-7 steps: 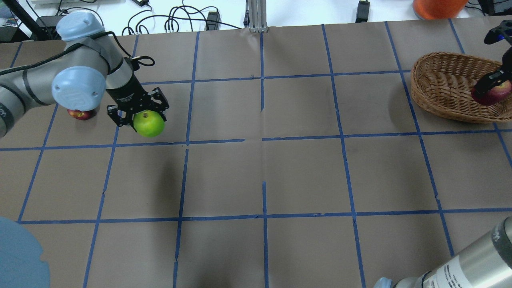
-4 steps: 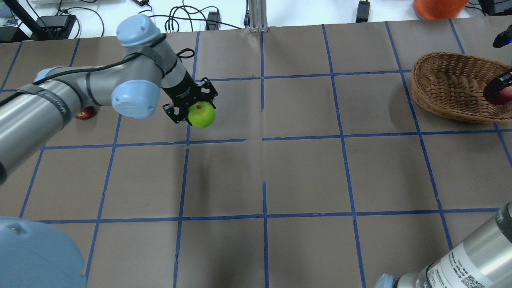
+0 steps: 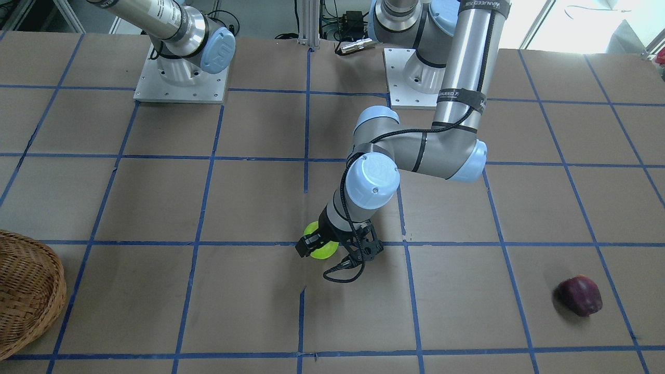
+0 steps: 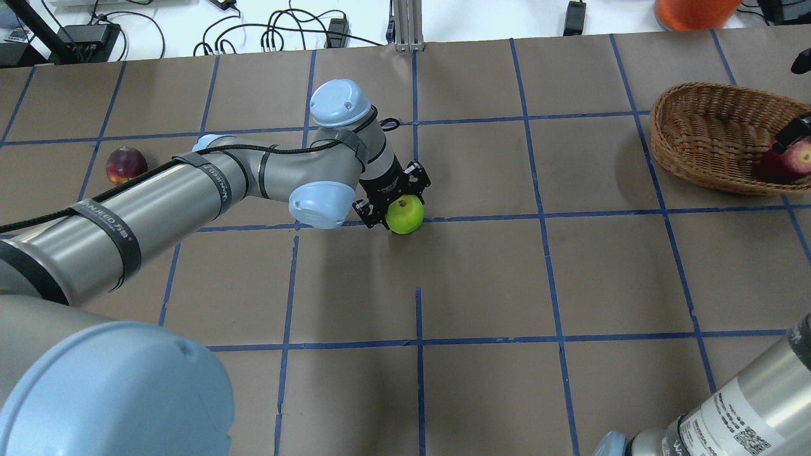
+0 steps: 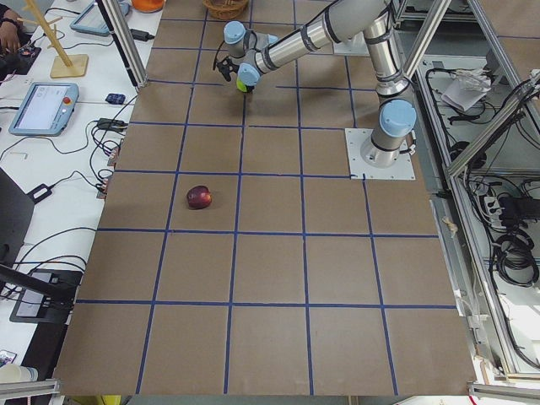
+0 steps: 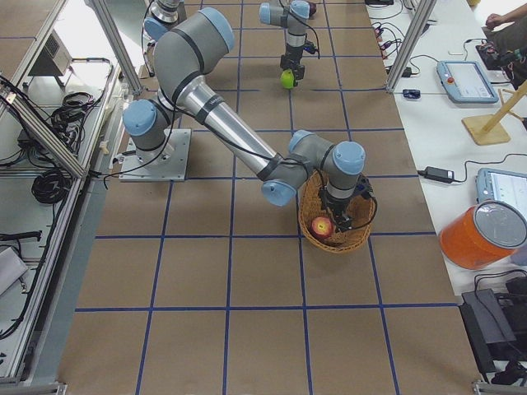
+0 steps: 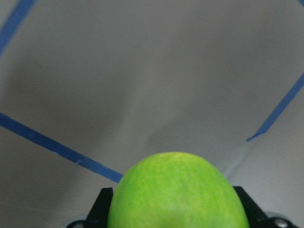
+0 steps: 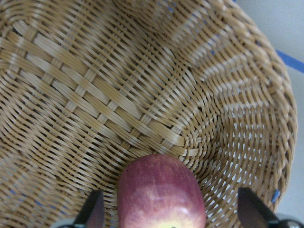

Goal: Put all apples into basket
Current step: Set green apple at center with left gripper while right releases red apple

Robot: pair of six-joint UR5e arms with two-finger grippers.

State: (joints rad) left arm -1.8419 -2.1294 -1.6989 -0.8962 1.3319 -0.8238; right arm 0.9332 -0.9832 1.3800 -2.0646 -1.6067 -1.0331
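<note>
My left gripper (image 4: 404, 214) is shut on the lime green apple (image 4: 406, 216) and holds it low over the middle of the table; the apple also shows in the front view (image 3: 317, 248) and between the fingers in the left wrist view (image 7: 178, 190). My right gripper (image 6: 340, 219) is inside the wicker basket (image 4: 709, 136) at the far right. Its fingers (image 8: 95, 211) stand apart from the red, yellow-streaked apple (image 8: 161, 194), which lies on the basket floor (image 4: 791, 161). The dark maroon apple (image 4: 125, 164) lies alone on the table at the far left.
An orange container (image 4: 694, 12) stands behind the basket. An aluminium post (image 4: 405, 25) and cables (image 4: 279, 31) line the far edge. The two arm bases (image 3: 182, 78) are bolted at the robot's side. My left arm (image 4: 190, 196) stretches across the left half.
My left arm has swung right with the green apple, from the far left to the table's middle, uncovering the maroon apple. The red apple has moved right and down into the basket.
</note>
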